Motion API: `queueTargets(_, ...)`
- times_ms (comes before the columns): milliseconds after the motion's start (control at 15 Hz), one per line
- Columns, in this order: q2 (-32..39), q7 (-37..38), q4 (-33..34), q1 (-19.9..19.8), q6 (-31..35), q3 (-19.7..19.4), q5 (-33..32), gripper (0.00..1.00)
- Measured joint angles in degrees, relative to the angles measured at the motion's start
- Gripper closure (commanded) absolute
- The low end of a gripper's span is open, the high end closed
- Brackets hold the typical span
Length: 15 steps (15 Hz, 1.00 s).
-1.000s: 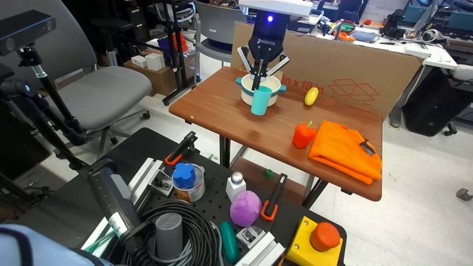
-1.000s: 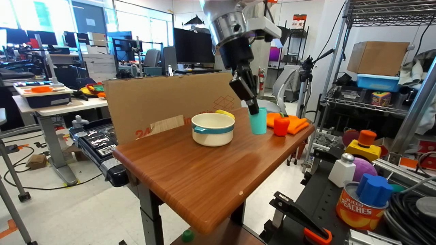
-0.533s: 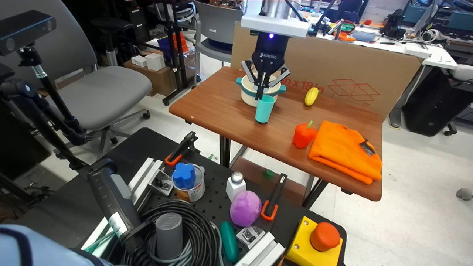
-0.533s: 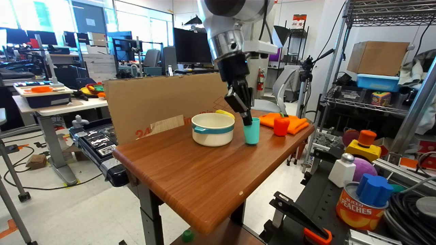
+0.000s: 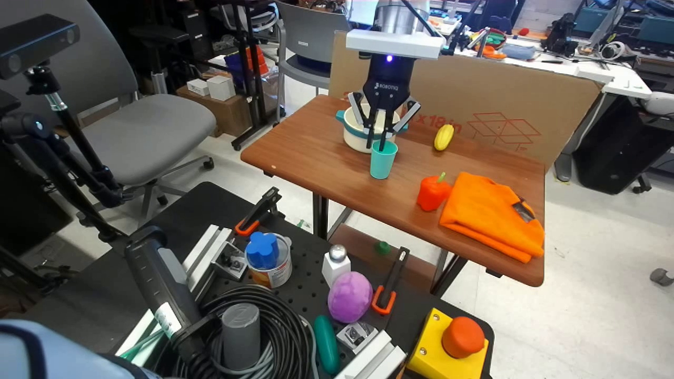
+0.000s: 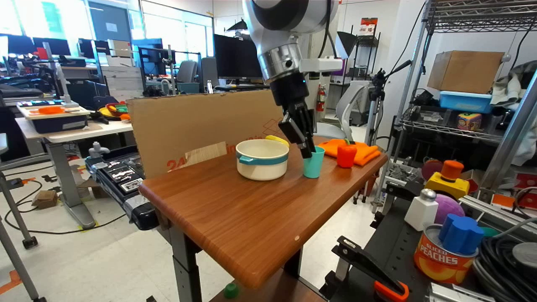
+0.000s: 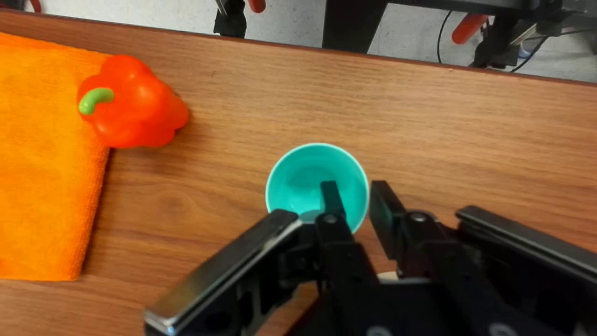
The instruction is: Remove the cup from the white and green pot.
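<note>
On table | cup just beside pot | claw slightly parted astride cup's rim | contact unclear

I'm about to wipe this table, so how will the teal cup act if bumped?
The teal cup would likely tip rather easily, being taller than wide and slightly narrower below. It's probably light, since its rim looks thin. Being round, it might then roll.
</note>
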Motion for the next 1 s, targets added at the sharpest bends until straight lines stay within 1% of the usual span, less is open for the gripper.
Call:
queueTargets(200, -0.2, -0.5, -0.8, 0.0, 0.0, 0.0, -0.5, 0.22)
queueTargets(400, -2.3, -3.7, -2.1, -0.1, -0.2, 0.2, -0.3, 0.01)
queueTargets(467, -3.8, -5.1, -2.9, -0.3, -0.2, 0.3, -0.2, 0.0)
queueTargets(667, -10.6, -10.2, -5.8, -0.9, -1.9, 0.5, 0.7, 0.0)
queueTargets(867, -18.0, -14.1, -8.2, -1.5, -3.6, 0.5, 3.8, 0.0)
queueTargets(1000, -21.0, -15.4, -9.1, -2.0, -3.6, 0.5, 5.2, 0.0)
